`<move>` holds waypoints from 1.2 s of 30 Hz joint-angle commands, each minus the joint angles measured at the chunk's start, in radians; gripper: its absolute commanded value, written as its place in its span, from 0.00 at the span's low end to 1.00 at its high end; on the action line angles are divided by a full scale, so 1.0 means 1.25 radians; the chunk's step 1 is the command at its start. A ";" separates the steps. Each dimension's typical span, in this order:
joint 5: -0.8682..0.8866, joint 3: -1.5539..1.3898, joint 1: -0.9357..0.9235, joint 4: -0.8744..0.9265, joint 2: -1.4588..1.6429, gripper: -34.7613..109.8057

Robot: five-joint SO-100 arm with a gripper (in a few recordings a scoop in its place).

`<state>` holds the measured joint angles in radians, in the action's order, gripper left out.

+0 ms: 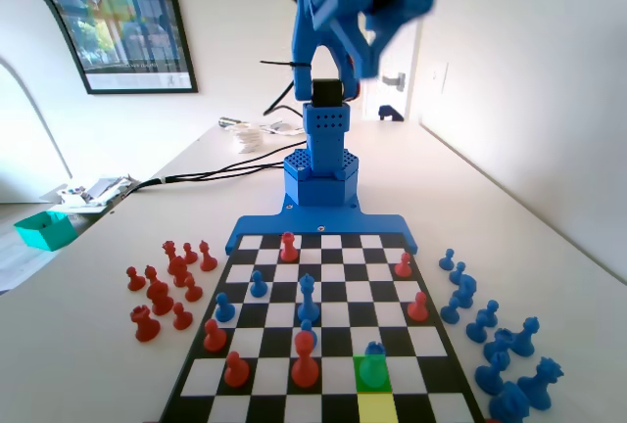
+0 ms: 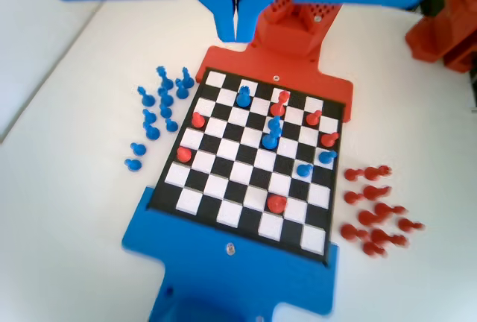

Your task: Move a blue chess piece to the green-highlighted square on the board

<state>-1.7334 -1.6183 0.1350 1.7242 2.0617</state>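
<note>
A blue chess piece [image 1: 372, 362], tinted green, stands on the green-highlighted square [image 1: 372, 380] near the front edge of the board [image 1: 333, 291] in the fixed view. A yellow square [image 1: 374, 408] lies just in front of it. In the wrist view the same piece [image 2: 244, 96] stands in the second row from the far end of the board [image 2: 223, 186]. My gripper [image 1: 364, 51] hangs high above the arm's base, far from the piece. Its jaws [image 2: 236, 10] are pressed together with nothing between them.
Red and blue pieces are scattered over the board, among them a tall blue piece [image 1: 308, 298] and a red pawn [image 1: 305, 362]. Captured red pieces [image 1: 167, 286] stand left of the board and blue ones [image 1: 495, 340] right. A teal box [image 1: 44, 229] and cables [image 1: 211, 170] lie far left.
</note>
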 commanded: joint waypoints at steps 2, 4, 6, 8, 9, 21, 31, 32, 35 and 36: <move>-0.036 -0.093 -0.005 0.022 0.254 0.25; -0.044 -0.146 -0.018 0.021 0.320 0.25; -0.056 -0.195 -0.032 0.020 0.380 0.25; -0.058 -0.250 -0.045 -0.001 0.443 0.25; -0.058 -0.275 -0.049 -0.010 0.472 0.25; -0.042 -0.422 -0.094 -0.055 0.659 0.25; -0.029 -0.447 -0.134 -0.108 0.738 0.25; -0.028 -0.448 -0.139 -0.109 0.745 0.25; -0.026 -0.448 -0.144 -0.115 0.766 0.25; -0.025 -0.449 -0.144 -0.115 0.773 0.25</move>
<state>-1.7656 -2.1737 -0.0353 1.5907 2.9959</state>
